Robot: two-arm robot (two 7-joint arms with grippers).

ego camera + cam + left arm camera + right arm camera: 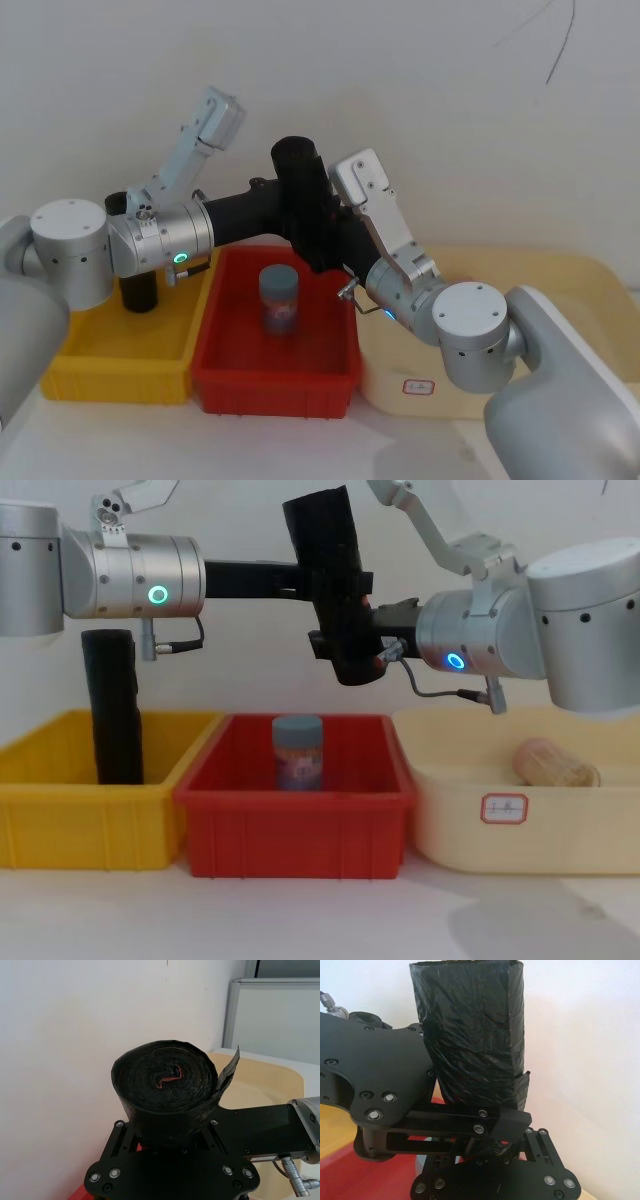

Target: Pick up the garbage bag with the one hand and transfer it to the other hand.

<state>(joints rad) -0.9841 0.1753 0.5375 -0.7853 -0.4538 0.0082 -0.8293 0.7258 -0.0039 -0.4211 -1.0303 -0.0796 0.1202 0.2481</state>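
Observation:
The garbage bag (300, 195) is a thick black crinkly roll held upright in the air above the red bin (275, 385). My left gripper (282, 205), on the wrist with the green light, reaches in from the left and is shut on the roll's middle (325, 540). My right gripper (325, 250), on the wrist with the bluish light, comes from the right and is closing on the roll's lower end (345, 645). The left wrist view looks down on the roll's top (162, 1085) between black fingers (120, 1132). The right wrist view shows its side (475, 1035).
A blue-lidded jar (298, 750) stands in the red bin (295, 805). A slimmer black roll (115, 710) stands in the yellow bin (80, 820) on the left. The cream tub (520, 830) on the right holds a wooden roller (555, 763). A white wall is close behind.

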